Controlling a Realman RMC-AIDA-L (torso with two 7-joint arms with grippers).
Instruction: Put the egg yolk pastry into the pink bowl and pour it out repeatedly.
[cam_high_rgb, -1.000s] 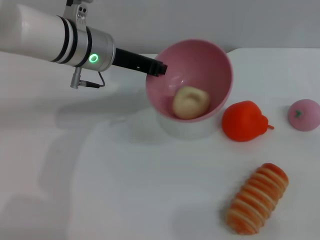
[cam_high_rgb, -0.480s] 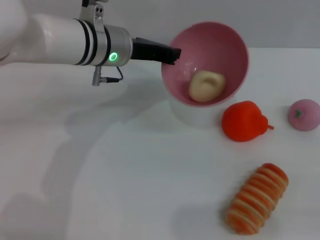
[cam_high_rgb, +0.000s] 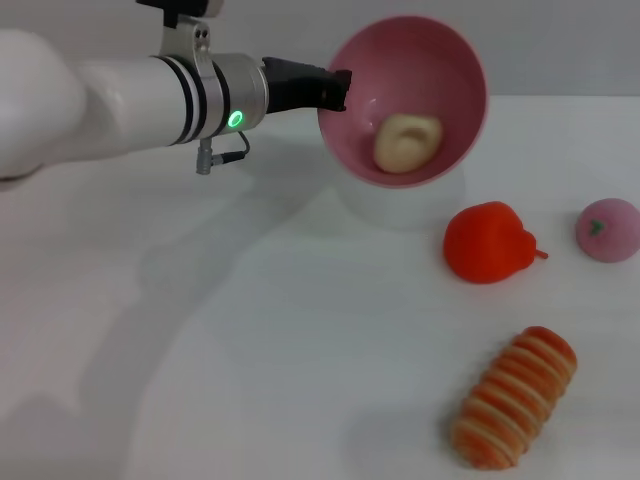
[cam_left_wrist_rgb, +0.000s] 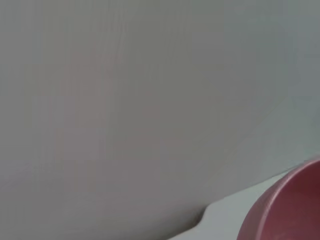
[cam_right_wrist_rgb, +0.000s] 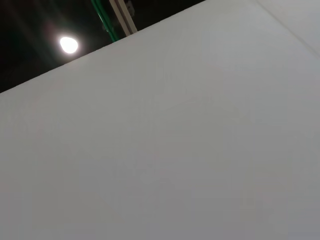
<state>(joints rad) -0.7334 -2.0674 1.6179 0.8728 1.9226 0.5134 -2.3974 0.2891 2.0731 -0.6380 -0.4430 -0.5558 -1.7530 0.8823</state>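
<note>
White table (cam_high_rgb: 250, 380) fills most of the head view. Left arm reaches in from the left side, its gripper (cam_high_rgb: 335, 90) clamped on the near-left rim of the pink bowl (cam_high_rgb: 445, 60), holding it lifted off the table & tipped, mouth facing the camera. Left wrist view catches only a slice of the bowl's pink wall (cam_left_wrist_rgb: 290, 210) vs. a plain grey backdrop. Egg yolk pastry (cam_high_rgb: 407, 142) sits inside the bowl, low on the inner wall, touching it.

On the table, right side: striped orange-and-cream bread roll (cam_high_rgb: 515, 397) nearest the camera, lying at a slant. Red fruit w/ a small stem (cam_high_rgb: 490, 243) just below the bowl, apart from it. Small pink round fruit (cam_high_rgb: 608, 229) w/ green stem at the right edge, near the red one, not touching.

Right gripper not in any view; right wrist view shows only a blank pale surface & a lamp.
</note>
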